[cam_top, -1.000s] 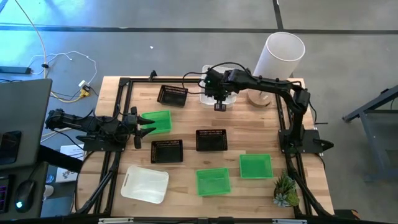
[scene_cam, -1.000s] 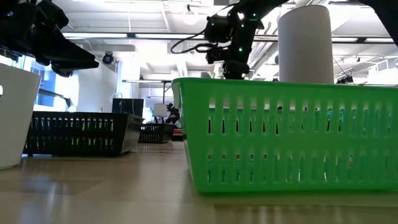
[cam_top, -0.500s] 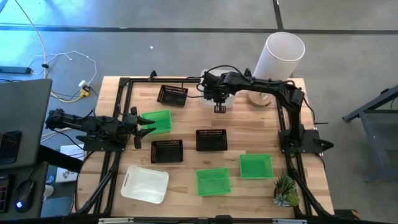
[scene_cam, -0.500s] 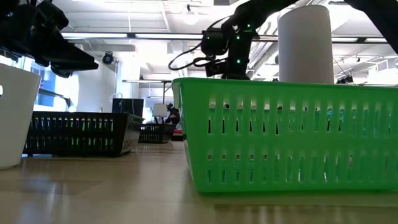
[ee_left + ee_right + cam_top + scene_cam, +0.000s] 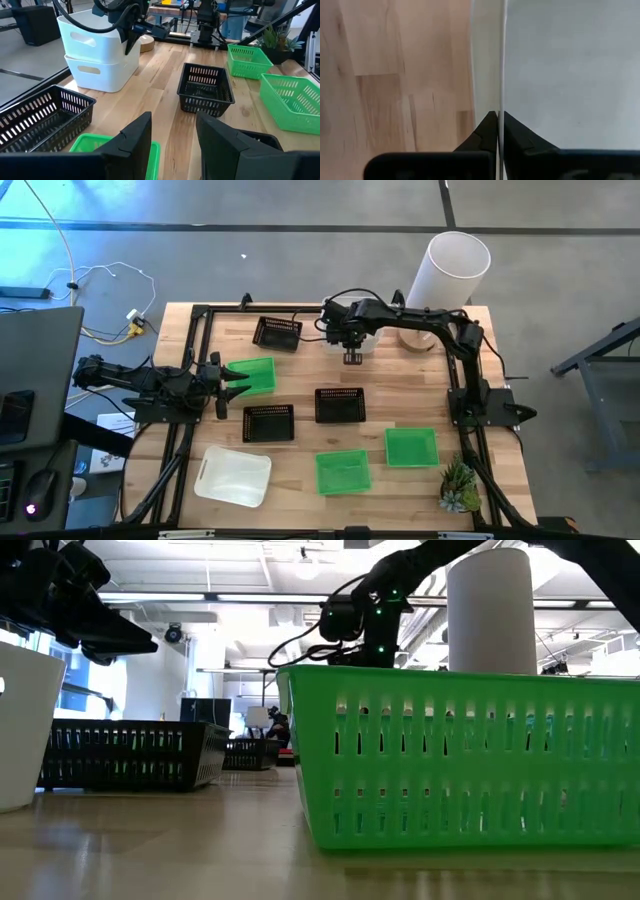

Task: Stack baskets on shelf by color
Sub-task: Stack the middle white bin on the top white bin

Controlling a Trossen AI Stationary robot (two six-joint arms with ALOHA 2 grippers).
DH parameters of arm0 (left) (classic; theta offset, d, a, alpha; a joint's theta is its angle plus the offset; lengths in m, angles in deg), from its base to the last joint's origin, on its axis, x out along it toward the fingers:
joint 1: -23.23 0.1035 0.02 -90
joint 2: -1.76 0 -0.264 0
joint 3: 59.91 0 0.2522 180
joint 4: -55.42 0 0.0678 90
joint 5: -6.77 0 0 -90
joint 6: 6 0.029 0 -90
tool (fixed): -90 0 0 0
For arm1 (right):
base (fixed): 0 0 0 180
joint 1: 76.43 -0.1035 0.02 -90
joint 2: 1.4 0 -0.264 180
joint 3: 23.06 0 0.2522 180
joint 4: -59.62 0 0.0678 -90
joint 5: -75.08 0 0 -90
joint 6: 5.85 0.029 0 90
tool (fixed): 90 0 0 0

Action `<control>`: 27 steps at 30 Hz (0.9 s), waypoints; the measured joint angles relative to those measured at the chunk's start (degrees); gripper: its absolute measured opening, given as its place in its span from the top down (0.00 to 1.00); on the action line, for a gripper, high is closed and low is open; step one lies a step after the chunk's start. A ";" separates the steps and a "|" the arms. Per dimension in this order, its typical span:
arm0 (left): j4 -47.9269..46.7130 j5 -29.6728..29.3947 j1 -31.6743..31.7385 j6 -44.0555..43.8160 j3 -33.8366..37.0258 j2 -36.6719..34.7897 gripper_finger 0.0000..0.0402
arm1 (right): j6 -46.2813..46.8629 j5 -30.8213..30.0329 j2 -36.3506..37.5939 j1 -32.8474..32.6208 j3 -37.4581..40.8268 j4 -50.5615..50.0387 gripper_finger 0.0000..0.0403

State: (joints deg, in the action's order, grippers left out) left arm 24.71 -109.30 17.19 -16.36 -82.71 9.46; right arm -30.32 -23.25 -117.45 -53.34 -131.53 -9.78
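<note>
Two nested baskets (image 5: 100, 55) at table rear centre, cylinder (image 5: 448, 272) to their right, plant (image 5: 459, 486) at front right corner, left gripper (image 5: 238, 377) over left-edge basket (image 5: 255, 373).

the left hand (image 5: 172, 145) shows its two dark fingers (image 5: 132, 142) apart, with bare wooden tabletop (image 5: 165, 95) between them. just under the fingers lies a green basket (image 5: 87, 145), and beside this one stands a black basket (image 5: 42, 117). beyond the fingers another black basket (image 5: 205, 87) sits alone on the wood. far beside it are two green baskets (image 5: 287, 95). on its other side two white baskets (image 5: 97, 52) are stacked, and the right hand (image 5: 132, 35) is at the upper one's rim.
</note>
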 joint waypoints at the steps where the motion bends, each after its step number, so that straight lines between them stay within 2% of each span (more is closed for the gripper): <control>1: 0.00 -0.01 -0.01 0.00 -0.02 -0.01 0.65 | 0.00 -0.15 0.00 -0.06 0.00 -0.06 1.00; 15: 0.00 -0.06 -0.01 0.02 -0.01 -0.02 0.65 | -1.31 -0.38 0.02 -1.36 -2.62 -2.43 1.00; 27: -0.81 -0.06 0.00 0.02 0.00 -0.02 0.65 | 0.00 2.63 -1.25 -0.98 -2.69 -2.42 1.00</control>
State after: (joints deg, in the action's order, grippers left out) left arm 23.89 -109.36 17.19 -16.35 -82.71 9.44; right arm -30.32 -20.61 -118.70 -54.32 -134.22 -12.20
